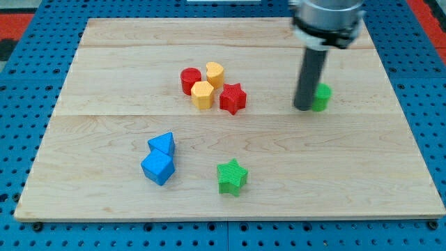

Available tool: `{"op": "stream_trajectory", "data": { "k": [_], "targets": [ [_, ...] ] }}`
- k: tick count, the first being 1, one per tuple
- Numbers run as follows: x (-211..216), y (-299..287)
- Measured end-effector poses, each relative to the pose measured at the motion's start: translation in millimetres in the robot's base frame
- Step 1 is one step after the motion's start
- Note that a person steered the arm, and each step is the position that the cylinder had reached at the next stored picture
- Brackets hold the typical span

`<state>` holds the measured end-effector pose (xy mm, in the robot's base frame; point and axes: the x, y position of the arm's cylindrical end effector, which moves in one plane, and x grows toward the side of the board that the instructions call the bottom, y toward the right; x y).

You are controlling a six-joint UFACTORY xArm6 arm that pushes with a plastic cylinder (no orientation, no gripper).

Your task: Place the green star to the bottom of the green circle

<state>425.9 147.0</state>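
Observation:
The green star (232, 176) lies near the view's bottom, a little right of the middle of the wooden board (104, 139). The green circle (322, 97) sits at the view's upper right, partly hidden behind the rod. My tip (304, 107) rests on the board just left of the green circle, touching or nearly touching it. The tip is far above and to the right of the green star.
A cluster sits at the upper middle: a red circle (189, 80), a yellow heart (214, 74), a yellow hexagon (202, 95) and a red star (233, 98). Two blue blocks (162, 145) (157, 168) lie at the lower left, touching each other.

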Motion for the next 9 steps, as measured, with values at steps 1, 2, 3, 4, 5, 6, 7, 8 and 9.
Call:
{"op": "stream_trajectory", "data": {
  "k": [1, 2, 3, 4, 5, 6, 7, 8, 9],
  "targets": [
    [-1, 14],
    [42, 36],
    [23, 58],
    [-1, 32],
    [40, 41],
    [135, 35],
    [192, -9],
    [193, -122],
    [177, -162]
  ]
}}
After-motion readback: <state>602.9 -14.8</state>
